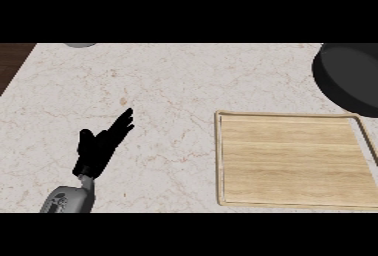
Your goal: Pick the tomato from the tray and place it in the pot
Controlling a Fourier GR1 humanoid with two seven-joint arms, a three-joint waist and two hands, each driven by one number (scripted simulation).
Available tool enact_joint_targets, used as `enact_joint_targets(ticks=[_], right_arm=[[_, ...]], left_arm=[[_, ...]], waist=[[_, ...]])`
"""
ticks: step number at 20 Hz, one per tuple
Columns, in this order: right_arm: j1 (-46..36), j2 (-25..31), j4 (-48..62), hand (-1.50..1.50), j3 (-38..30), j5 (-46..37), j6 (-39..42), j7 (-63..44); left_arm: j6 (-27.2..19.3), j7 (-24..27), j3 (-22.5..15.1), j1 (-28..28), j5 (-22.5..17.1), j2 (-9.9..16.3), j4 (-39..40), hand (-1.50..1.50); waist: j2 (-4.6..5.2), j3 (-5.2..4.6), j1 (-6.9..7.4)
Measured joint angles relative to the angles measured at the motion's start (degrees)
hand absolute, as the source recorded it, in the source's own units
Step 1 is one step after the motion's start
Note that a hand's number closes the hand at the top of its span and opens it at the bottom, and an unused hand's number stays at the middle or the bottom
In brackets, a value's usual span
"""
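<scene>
The left hand (100,145) is held with fingers straight and slightly spread above the counter (148,85). Well to its right lies the tray (291,160); beyond that, the pot (351,75). No tomato is seen.

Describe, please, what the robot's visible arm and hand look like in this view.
Only the left arm shows: a light grey, rounded forearm with darker markings on its casing, narrowing to a slim wrist. It ends in a black hand with slender fingers and a thumb. No cables show.

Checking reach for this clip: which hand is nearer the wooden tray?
Left, by default. The left hand is held open above the counter, off the wooden tray's left side, not touching it. The right hand shows nowhere in this view.
</scene>
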State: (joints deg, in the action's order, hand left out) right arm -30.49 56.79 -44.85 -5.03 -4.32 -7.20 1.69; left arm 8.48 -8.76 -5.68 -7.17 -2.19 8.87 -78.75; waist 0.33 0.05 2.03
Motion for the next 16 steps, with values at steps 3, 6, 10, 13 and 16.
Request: enact_joint_targets(ticks=[3,6,10,13,16], right_arm=[[-6.4,-0.4,3.6,1.50,3.0,-4.1,1.8,-2.8],[-11.8,-2.0,8.1,1.50,5.7,-8.1,2.7,-3.9],[-15.4,-3.6,13.4,1.50,11.0,-15.7,1.1,-5.7],[-18.1,-4.7,17.2,1.50,15.2,-21.5,0.9,-8.4],[-21.2,-6.5,21.9,1.50,17.7,-24.9,3.4,-10.9]], left_arm=[[-0.1,0.6,-0.3,0.3,0.4,-0.5,-0.2,0.00],[-0.1,0.2,-0.4,0.7,0.4,-0.6,-0.9,0.00],[0.1,0.0,-0.6,-0.1,0.8,-0.8,-0.7,0.00],[0.0,0.1,-1.2,-0.6,1.3,-1.2,-0.4,0.00],[0.1,-0.4,-1.0,-1.2,1.1,-1.3,-0.4,0.00]], waist=[[0.06,0.02,0.31],[0.17,0.01,0.61],[0.58,0.05,1.52],[0.87,0.07,2.20],[0.99,0.10,2.48]])
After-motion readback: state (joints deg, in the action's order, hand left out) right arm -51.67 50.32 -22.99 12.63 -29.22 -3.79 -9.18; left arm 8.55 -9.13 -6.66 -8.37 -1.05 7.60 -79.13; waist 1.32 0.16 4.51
